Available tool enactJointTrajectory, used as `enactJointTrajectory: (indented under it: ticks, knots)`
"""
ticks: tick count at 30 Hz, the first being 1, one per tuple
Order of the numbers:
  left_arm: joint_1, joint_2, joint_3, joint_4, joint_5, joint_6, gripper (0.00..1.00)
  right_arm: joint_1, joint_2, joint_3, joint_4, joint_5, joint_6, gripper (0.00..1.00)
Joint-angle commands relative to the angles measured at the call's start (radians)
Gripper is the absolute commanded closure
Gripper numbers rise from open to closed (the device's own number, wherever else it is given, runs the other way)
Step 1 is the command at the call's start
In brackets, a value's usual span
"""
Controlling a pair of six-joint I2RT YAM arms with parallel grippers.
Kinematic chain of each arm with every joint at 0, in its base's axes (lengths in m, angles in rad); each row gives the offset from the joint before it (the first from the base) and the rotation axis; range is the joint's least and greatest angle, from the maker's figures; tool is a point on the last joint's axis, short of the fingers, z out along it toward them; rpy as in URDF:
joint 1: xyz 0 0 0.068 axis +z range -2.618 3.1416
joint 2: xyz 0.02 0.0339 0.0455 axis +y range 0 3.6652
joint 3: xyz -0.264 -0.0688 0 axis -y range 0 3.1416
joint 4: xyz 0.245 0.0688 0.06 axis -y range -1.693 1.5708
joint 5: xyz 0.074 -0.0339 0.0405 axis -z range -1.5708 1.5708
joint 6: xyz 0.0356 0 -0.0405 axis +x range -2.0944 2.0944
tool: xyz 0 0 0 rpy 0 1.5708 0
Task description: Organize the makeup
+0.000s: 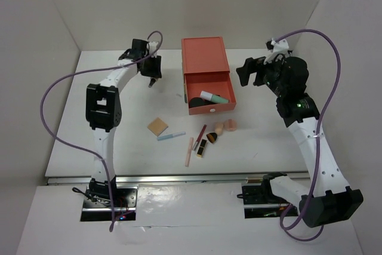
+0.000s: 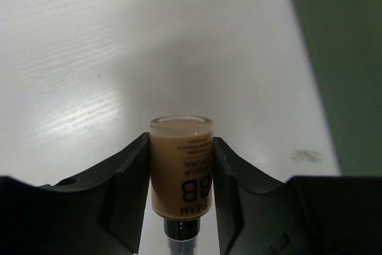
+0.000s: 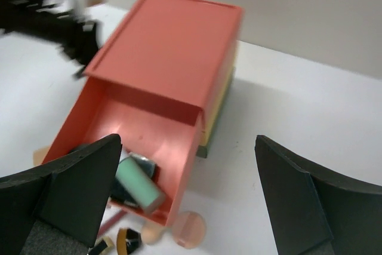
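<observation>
Our left gripper (image 2: 181, 143) is squeezing a little tan BB cream tube (image 2: 181, 174) between both fingers, with its dark cap pointing back at the camera. Only the left wrist view is letting us read the letters. The top view is showing just a small dark bit at those fingers, close to the left of the drawer box (image 1: 205, 57). Our right gripper (image 3: 194, 177) is hanging wide open with nothing in it, to the right of the box. The right wrist view is showing us yellow and green layers under the coral top, which the top view is barely showing. The coral drawer (image 1: 224, 108) is sticking out toward us. Inside it we are seeing one mint tube (image 1: 214, 96) and some black things (image 1: 196, 103), too mixed up to count. On the table (image 1: 268, 147) in front we are counting one tan compact (image 1: 158, 126), one blue pencil (image 1: 171, 136), one pink pencil (image 1: 189, 151), two peach sponges (image 1: 219, 128), one thin red stick (image 1: 200, 137), one black lipstick (image 1: 203, 147) and one black and orange piece (image 1: 212, 137).
</observation>
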Motion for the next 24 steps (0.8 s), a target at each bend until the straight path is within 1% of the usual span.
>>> enactJointTrajectory:
  ticks: [1, 2, 3, 4, 5, 6, 7, 9, 10, 11, 12, 13, 14, 15, 16, 17, 18, 19, 20, 21, 22, 23, 24]
  knots:
    - [-0.012, -0.284, -0.019, 0.023, 0.104, -0.059, 1.0, -0.007, -0.021, -0.007, 0.082, 0.319, 0.211, 0.0]
    - [-0.036, -0.38, -0.032, 0.023, 0.104, -0.042, 1.0, -0.017, -0.008, 0.007, 0.055, 0.464, 0.276, 0.0]
    - [-0.058, -0.428, -0.05, 0.041, 0.09, -0.042, 1.0, -0.017, 0.006, 0.018, 0.022, 0.515, 0.298, 0.0]
    - [-0.082, -0.474, -0.084, 0.041, 0.022, -0.027, 1.0, -0.017, 0.021, 0.03, -0.048, 0.548, 0.314, 0.0]
    - [-0.111, -0.514, -0.099, 0.056, -0.011, 0.001, 1.0, -0.027, 0.034, 0.05, -0.077, 0.574, 0.346, 0.0]
    - [-0.171, -0.549, -0.11, 0.056, -0.028, 0.016, 0.99, -0.027, 0.06, 0.05, -0.102, 0.608, 0.358, 0.0]
    - [-0.202, -0.607, -0.13, 0.056, -0.028, 0.03, 0.99, -0.027, 0.069, 0.05, -0.131, 0.608, 0.358, 0.0]
    - [-0.254, -0.649, -0.139, 0.056, -0.028, 0.062, 0.99, -0.027, 0.069, 0.05, -0.131, 0.608, 0.368, 0.0]
    - [-0.306, -0.664, -0.151, 0.056, -0.028, 0.073, 0.98, -0.027, 0.069, 0.037, -0.131, 0.608, 0.368, 0.0]
    - [-0.329, -0.678, -0.164, 0.056, -0.008, 0.073, 0.96, -0.036, 0.069, 0.017, -0.131, 0.608, 0.368, 0.0]
    - [-0.354, -0.688, -0.164, 0.047, 0.004, 0.113, 0.95, -0.036, 0.069, 0.006, -0.122, 0.599, 0.368, 0.0]
    - [-0.404, -0.688, -0.164, 0.047, 0.004, 0.13, 0.93, -0.036, 0.058, -0.005, -0.122, 0.599, 0.368, 0.0]
    - [-0.432, -0.665, -0.152, 0.038, 0.004, 0.151, 0.9, -0.036, 0.048, -0.014, -0.122, 0.599, 0.368, 0.0]
    - [-0.458, -0.646, -0.141, 0.029, 0.004, 0.171, 0.9, -0.045, 0.048, -0.023, -0.122, 0.59, 0.368, 0.0]
    - [-0.507, -0.625, -0.127, 0.029, -0.014, 0.206, 0.9, -0.045, 0.039, -0.023, -0.122, 0.59, 0.377, 0.0]
    - [-0.528, -0.599, -0.084, -0.005, -0.046, 0.219, 0.9, -0.056, 0.038, -0.023, -0.131, 0.577, 0.377, 0.0]
    - [-0.544, -0.57, -0.058, -0.02, -0.046, 0.236, 0.9, -0.056, 0.029, -0.023, -0.131, 0.577, 0.377, 0.0]
    - [-0.57, -0.506, -0.029, -0.037, -0.06, 0.266, 0.9, -0.065, 0.029, -0.023, -0.131, 0.555, 0.377, 0.0]
    - [-0.584, -0.472, 0.04, -0.051, -0.08, 0.266, 0.9, -0.065, 0.02, -0.023, -0.131, 0.554, 0.377, 0.0]
    - [-0.593, -0.436, 0.077, -0.086, -0.114, 0.283, 0.9, -0.065, 0.02, -0.034, -0.131, 0.542, 0.377, 0.0]
    - [-0.602, -0.371, 0.109, -0.086, -0.134, 0.292, 0.9, -0.065, 0.009, -0.034, -0.131, 0.542, 0.377, 0.0]
    - [-0.616, -0.34, 0.164, -0.098, -0.152, 0.305, 0.9, -0.065, 0.009, -0.034, -0.14, 0.531, 0.377, 0.0]
    - [-0.616, -0.315, 0.187, -0.098, -0.183, 0.314, 0.9, -0.065, 0.009, -0.034, -0.14, 0.531, 0.377, 0.0]
